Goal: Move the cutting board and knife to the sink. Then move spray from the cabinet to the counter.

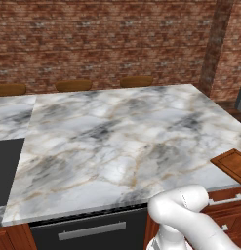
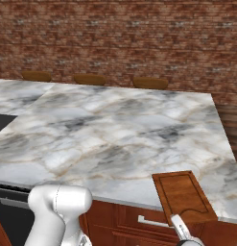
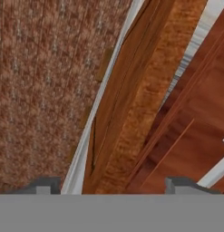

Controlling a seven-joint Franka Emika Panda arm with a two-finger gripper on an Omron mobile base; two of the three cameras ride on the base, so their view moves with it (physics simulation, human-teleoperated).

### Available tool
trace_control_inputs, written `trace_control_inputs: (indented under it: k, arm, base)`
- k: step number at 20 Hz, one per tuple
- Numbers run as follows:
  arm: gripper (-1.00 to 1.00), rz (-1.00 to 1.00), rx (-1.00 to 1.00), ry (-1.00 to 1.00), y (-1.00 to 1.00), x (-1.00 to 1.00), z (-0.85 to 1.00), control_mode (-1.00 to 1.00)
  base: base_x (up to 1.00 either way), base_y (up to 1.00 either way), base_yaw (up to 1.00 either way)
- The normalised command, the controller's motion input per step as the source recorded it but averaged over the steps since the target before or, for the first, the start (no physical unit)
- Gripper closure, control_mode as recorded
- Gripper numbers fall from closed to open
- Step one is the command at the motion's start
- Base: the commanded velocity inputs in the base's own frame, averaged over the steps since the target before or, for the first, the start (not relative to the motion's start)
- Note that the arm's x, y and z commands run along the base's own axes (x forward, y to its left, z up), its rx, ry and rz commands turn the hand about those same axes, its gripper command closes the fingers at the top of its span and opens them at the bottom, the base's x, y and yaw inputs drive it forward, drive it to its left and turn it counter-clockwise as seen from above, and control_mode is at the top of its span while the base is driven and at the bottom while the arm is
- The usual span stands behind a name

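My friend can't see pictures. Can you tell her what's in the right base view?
A reddish-brown cutting board lies on the near edge of a big white-and-grey marble counter, partly sticking out over the wooden drawers below. The robot's white arm rises at the lower left, and a brick wall with three brown stool tops stands behind the counter.

Red brick wall behind three brown stools.
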Motion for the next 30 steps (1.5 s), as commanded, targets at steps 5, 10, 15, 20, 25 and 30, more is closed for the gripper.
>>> trace_control_inputs:
  k: [5, 10, 15, 20, 25, 30]
  arm:
    - [1.00, 0.00, 0.00, 0.00, 0.00, 0.01, 0.00, -1.00]
    - [1.00, 0.00, 0.01, -0.02, 0.00, 0.00, 0.06, -1.00]
    - [1.00, 0.00, 0.05, -0.21, 0.03, 0.00, 0.93, -1.00]
    - [1.00, 0.00, 0.02, -0.24, 0.09, -0.19, 1.00, -1.00]
    - [1.00, 0.00, 0.00, -0.19, 0.45, -0.29, 1.00, -1.00]
    - [1.00, 0.00, -0.13, 0.00, 0.73, -0.27, 1.00, -1.00]
  base:
    - [0.00, 0.00, 0.00]
    - [0.00, 0.00, 0.00]
    - [0.00, 0.00, 0.00]
    - [0.00, 0.00, 0.00]
    - [0.00, 0.00, 0.00]
    - [0.00, 0.00, 0.00]
